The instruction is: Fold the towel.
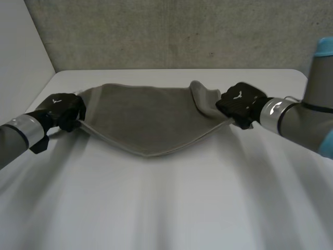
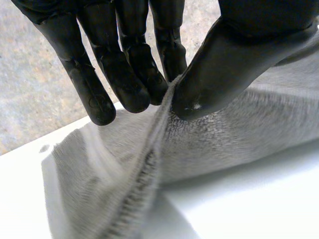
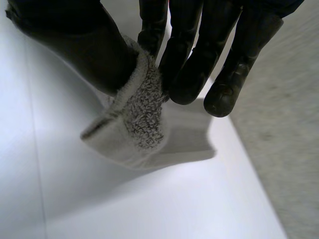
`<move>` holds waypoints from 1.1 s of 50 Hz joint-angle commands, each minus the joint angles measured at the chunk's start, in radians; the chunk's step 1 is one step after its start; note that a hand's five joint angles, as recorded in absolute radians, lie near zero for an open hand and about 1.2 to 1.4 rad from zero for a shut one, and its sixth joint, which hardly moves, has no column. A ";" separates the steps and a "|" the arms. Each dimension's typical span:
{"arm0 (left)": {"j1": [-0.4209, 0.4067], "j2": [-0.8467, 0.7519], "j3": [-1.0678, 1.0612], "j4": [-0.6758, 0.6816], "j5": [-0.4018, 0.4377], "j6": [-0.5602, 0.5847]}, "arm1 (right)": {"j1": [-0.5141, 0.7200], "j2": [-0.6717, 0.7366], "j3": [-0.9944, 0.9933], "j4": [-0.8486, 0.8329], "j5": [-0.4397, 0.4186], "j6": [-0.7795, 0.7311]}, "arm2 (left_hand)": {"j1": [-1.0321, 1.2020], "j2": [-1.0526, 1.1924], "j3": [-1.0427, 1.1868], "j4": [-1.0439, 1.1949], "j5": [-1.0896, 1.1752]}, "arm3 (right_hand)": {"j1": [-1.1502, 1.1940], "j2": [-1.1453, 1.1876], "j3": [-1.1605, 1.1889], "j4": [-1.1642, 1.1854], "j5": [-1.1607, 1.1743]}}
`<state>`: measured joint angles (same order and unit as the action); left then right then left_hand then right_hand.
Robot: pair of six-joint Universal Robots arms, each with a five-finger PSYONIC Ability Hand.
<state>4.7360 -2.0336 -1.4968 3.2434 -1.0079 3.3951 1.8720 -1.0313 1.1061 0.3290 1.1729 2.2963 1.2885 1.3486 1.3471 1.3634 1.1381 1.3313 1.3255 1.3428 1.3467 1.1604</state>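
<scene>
Head view: the towel (image 1: pixel 151 117) is spread over the table (image 1: pixel 166 208) toward twelve o'clock. It is pinched at nine by the left hand (image 1: pixel 62 110) and at three by the right hand (image 1: pixel 239 104), and is probably partly lifted. Both pinches should be moved level so the edges meet.

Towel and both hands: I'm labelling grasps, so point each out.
towel (image 1: pixel 143 120), head view, its sagging middle
left hand (image 1: pixel 65 108), head view, back of the hand
right hand (image 1: pixel 239 101), head view, back of the hand
</scene>
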 commanded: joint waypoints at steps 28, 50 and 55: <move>-0.062 0.098 0.026 0.039 -0.012 -0.040 | -0.099 -0.098 0.034 -0.021 0.090 0.078 | 0.108 0.048 0.049 0.033 0.084 | 0.065 0.071 0.054 0.050 0.061; -0.134 -0.447 0.650 0.012 -0.135 -0.030 | -0.016 0.304 -0.249 -0.189 0.349 0.083 | 0.108 0.048 0.049 0.033 0.084 | 0.065 0.071 0.054 0.050 0.061; -0.174 -0.481 0.682 0.016 -0.135 -0.031 | 0.016 0.352 -0.273 -0.271 0.369 0.072 | -0.347 -0.407 -0.405 -0.422 -0.371 | 0.065 0.071 0.054 0.050 0.061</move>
<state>4.5954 -2.4894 -0.8370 3.2553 -1.1451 3.3652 1.8660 -0.7193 0.8530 0.1257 1.5285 2.3773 1.2868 1.3295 1.3270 1.3363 1.1427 1.3315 1.3400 1.3436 1.3469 1.1751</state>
